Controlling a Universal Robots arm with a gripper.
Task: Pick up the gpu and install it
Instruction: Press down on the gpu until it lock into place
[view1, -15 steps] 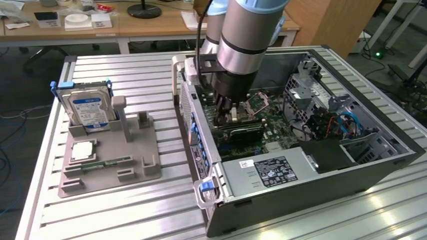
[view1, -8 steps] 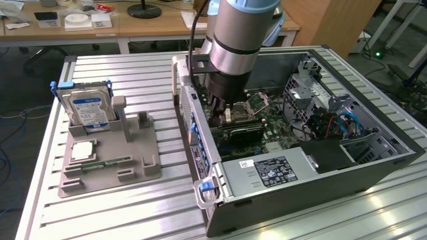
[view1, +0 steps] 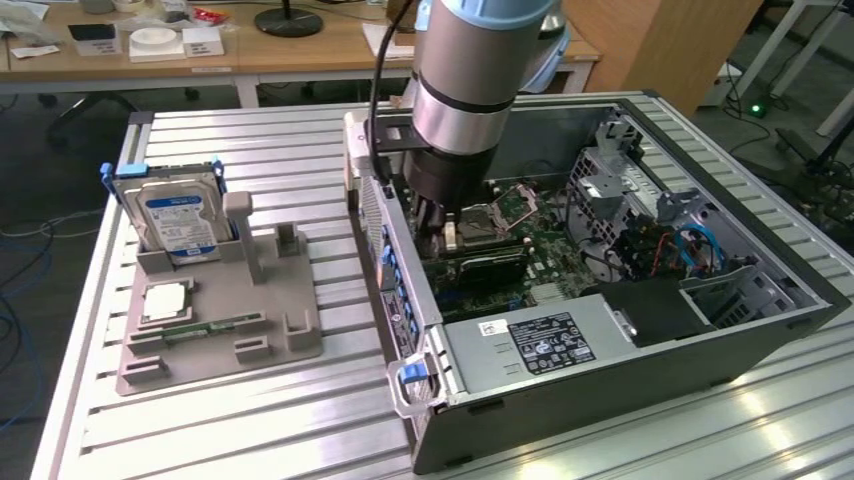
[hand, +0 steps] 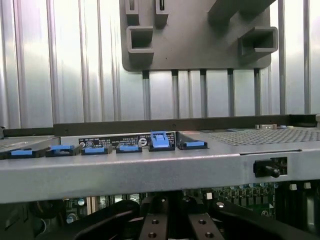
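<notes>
We are looking at a robotics lab or workshop — a slatted aluminium workbench carries an opened desktop computer case and a grey parts fixture, with cluttered wooden desks behind it.

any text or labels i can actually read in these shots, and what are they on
No text is readable in either view.
White and blue label on the silver hard drive: print too small.
Black label on the grey power supply box: blurred.
Black strip label beside the blue slot latches on the computer case's rear edge: white print too small.
</notes>
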